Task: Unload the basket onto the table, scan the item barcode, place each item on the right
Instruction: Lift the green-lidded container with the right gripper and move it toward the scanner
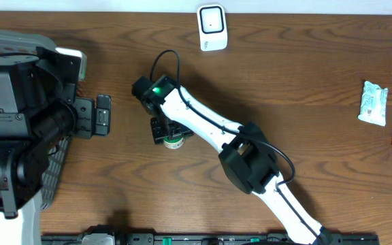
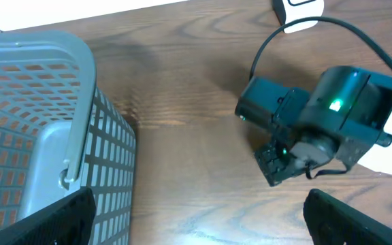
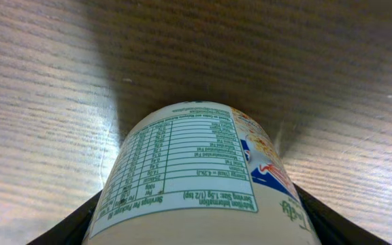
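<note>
The item is a cream-coloured container (image 3: 203, 177) with a green-printed nutrition label facing the right wrist camera; no barcode shows. In the overhead view only its green-and-white end (image 1: 175, 142) peeks out under my right gripper (image 1: 169, 133), near the table's middle. Both black fingers (image 3: 73, 224) press against the container's sides. The white scanner (image 1: 211, 27) stands at the table's far edge, well apart from the item. My left gripper (image 1: 102, 114) is open and empty at the left, with its fingertips (image 2: 53, 221) spread wide over bare wood and the right wrist (image 2: 332, 122) ahead of it.
A grey mesh basket (image 2: 46, 116) stands at the left, close beside my left arm (image 1: 19, 129). Three snack packets (image 1: 373, 102) lie near the right edge of the table. The right arm (image 1: 250, 160) stretches diagonally from the front edge.
</note>
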Robot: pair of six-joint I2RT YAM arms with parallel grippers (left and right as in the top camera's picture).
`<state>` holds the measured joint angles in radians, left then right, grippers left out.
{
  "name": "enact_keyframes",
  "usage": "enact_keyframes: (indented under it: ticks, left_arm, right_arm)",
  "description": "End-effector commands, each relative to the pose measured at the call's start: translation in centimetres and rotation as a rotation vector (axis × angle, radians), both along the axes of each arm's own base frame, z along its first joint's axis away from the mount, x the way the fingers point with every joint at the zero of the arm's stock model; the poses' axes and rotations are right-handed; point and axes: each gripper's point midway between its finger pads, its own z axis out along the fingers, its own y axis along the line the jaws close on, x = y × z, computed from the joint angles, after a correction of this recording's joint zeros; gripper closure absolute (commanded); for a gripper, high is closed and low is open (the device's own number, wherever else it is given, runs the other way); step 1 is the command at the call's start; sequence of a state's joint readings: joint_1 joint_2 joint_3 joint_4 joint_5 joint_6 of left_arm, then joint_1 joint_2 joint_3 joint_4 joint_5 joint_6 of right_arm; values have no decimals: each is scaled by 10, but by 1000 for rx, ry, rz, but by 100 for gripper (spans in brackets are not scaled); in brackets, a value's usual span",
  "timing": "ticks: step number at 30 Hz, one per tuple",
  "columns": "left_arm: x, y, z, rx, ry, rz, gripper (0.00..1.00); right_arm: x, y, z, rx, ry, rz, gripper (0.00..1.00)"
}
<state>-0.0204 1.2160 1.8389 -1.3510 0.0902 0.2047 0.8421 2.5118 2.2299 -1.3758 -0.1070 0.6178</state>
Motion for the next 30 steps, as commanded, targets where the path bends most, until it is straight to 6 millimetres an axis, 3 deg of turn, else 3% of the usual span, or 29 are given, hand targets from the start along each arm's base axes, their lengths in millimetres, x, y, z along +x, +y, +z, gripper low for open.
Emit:
enact_keyframes:
  ticks: [1,9,20,30]
  left_arm:
    - [-1,3,0,-2,0,25,2]
    - [-1,3,0,-2,0,25,2]
    - [-1,3,0,-2,0,25,2]
    - [-1,3,0,-2,0,25,2]
  right_arm:
    - [-7,-8,-7,40,126,-73,47]
    - [21,-37,4,161,271,-234,55]
    - [55,-78,10,237,313,-348,51]
    - [69,-94,19,344,357,-378,49]
